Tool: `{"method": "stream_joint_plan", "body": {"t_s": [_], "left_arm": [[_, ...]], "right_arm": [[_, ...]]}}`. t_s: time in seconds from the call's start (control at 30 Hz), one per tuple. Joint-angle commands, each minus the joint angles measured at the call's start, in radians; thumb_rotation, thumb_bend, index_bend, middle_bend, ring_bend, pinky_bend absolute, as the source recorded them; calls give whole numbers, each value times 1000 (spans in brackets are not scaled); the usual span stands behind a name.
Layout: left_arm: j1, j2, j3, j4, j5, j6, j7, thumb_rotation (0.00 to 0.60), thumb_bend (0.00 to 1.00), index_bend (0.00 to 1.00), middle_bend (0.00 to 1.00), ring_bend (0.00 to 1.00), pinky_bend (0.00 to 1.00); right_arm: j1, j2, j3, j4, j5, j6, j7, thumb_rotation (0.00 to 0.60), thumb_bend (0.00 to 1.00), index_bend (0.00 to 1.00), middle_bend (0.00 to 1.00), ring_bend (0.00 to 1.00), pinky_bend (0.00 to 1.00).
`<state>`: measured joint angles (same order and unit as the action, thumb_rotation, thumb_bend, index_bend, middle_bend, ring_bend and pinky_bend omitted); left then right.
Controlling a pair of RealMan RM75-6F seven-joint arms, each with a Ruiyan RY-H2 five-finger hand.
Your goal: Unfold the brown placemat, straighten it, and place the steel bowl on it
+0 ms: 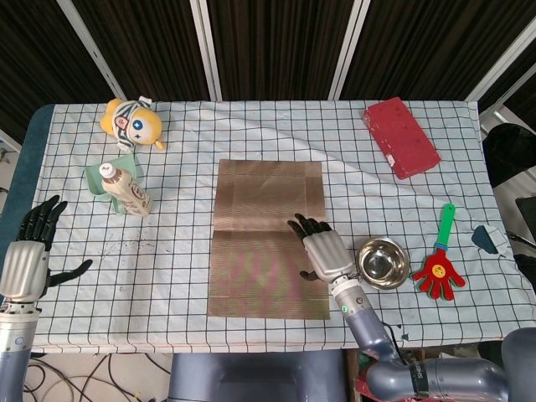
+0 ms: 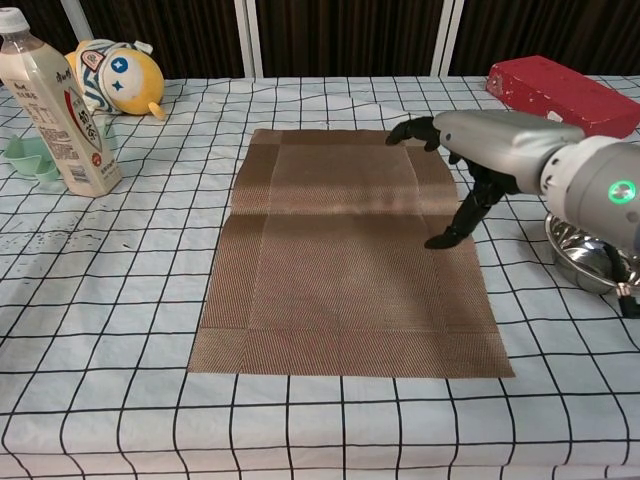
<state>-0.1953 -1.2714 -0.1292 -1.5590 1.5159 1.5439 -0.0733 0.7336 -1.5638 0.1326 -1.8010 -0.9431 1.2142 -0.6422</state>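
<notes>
The mat [image 1: 268, 239] lay open and flat on the tabletop [image 1: 184, 276], in the middle, with its long axis running from the near edge to the far edge. One crease still crossed it about halfway, and in the chest view the side edges bent in a little at this line. The mat looked thin and woven, so I judged it light and soft enough to bend, but with some stiffness, because it kept the fold. It would be best taken at an edge or a corner, or pressed flat with the palm along the crease. The right hand [image 1: 325, 253] was over the right side of the mat near the crease, released, with fingers spread and holding nothing; the thumb tip seemed to touch the mat in the chest view, but I could not be sure. The bowl [image 1: 383, 263] stood upright just beside the mat on the right, mouth up. It was steel, so probably rigid, smooth and slippery; the rim seemed the safest place to take hold. The left hand [image 1: 27, 260] hung at the left edge, well apart, fingers spread and empty.
</notes>
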Motion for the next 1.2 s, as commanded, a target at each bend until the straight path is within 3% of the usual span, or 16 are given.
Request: {"method": "stream_joint_plan", "body": {"t_s": [0.03,0.23,0.47,0.73,1.2], "left_arm": [[1,1,1,1,4,4,-7,600,37,0,0,18,67],[0,-3,0,7,11,10,-11,600,37,0,0,18,67],[-1,-9,1,14,18,15,-8,600,37,0,0,18,67],[0,-12,-1,15,16,18,-12,600,38,0,0,18,67],[-2,-15,-1,19,18,17,-11,600,38,0,0,18,67]], "right_arm": [[-47,30,-84,-21,-104,-7,53,600,35,187,57,122,216],[-84,57,-172,3,-243,-19,82,600,35,209,63,122,216],[-131,51,-213,45,-275,-20,79,600,36,208,63,123,216],[-162,28,-212,82,-281,-37,86,600,80,209,63,123,216],[-196,25,-208,50,-257,-65,46,600,88,209,60,122,216]]}}
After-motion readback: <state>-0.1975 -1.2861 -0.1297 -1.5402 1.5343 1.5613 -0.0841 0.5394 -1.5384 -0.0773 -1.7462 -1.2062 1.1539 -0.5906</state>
